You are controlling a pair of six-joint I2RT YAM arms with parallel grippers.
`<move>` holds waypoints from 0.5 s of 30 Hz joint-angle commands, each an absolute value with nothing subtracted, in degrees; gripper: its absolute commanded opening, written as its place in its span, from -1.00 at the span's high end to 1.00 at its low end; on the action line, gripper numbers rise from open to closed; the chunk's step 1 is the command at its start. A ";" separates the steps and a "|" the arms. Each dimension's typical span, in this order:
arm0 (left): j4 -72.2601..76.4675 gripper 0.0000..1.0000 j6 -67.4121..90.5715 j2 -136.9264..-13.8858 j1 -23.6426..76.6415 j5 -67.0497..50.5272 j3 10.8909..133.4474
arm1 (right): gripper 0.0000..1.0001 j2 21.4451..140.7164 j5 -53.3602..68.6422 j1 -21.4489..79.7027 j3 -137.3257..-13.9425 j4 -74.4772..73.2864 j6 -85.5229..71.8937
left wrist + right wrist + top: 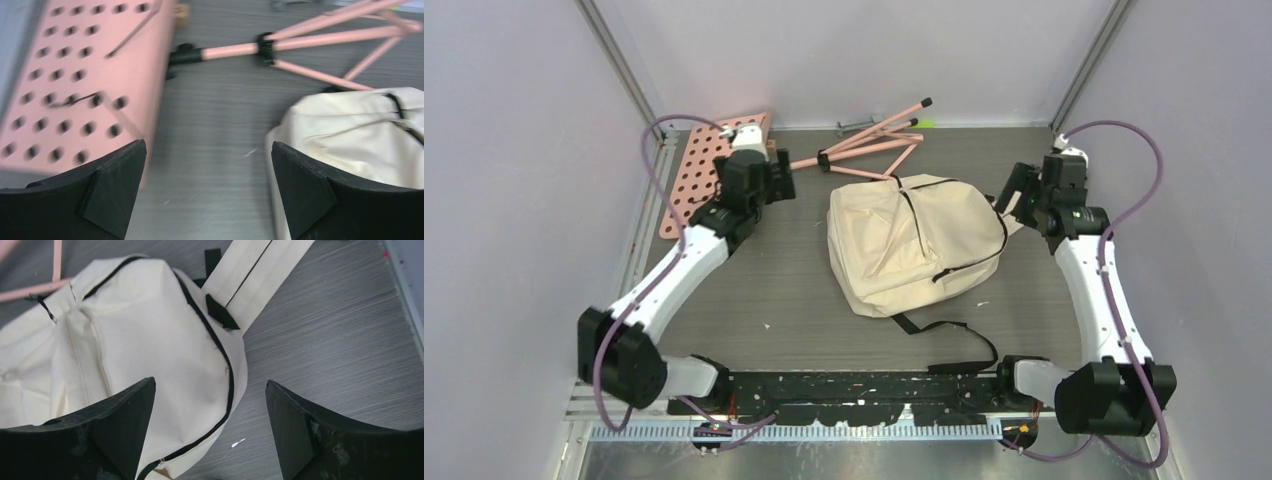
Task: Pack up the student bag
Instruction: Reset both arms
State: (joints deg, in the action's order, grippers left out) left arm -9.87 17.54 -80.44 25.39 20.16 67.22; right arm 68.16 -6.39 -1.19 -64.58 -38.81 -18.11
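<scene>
Meanwhile, both grippers, left (207,192) and right (210,432), are hovering wide and empty; pegboard (696,180) and tripod (869,140) are lying outside the backpack (914,245).

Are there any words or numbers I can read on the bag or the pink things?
None can be read. The bag is plain cream cloth with black zips, the pink board has only holes, and the pink folding stand is bare.
</scene>
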 commanded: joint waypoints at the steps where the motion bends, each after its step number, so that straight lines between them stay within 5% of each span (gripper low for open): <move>1: -19.31 -0.99 21.22 -65.75 22.71 32.40 61.76 | -0.74 62.08 -6.81 -4.32 -64.19 -34.22 -16.84; 8: -28.30 -0.99 19.34 -48.38 22.68 40.45 57.46 | -0.74 49.57 -7.51 -4.66 -52.99 -23.56 -15.70; 15: -38.82 -0.99 23.69 -45.54 22.68 43.83 57.07 | -0.83 36.15 -11.28 -4.66 -41.18 -18.54 -17.73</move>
